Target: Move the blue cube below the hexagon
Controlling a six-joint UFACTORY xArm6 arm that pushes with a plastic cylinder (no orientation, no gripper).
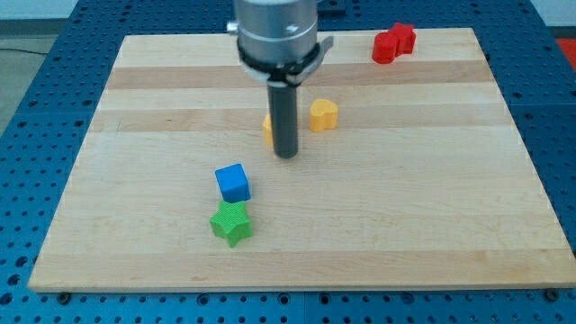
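Observation:
The blue cube (233,183) sits on the wooden board left of centre. A green star block (232,223) lies just below it, touching or nearly touching. My tip (286,154) is above and to the right of the blue cube, a short gap away. A yellow block (268,129) is mostly hidden behind the rod, so I cannot make out its shape. A second yellow block (324,114), heart-shaped, sits to the right of the rod.
A red block (393,42) of irregular shape lies near the board's top right edge. The wooden board (432,198) rests on a blue perforated table (558,108).

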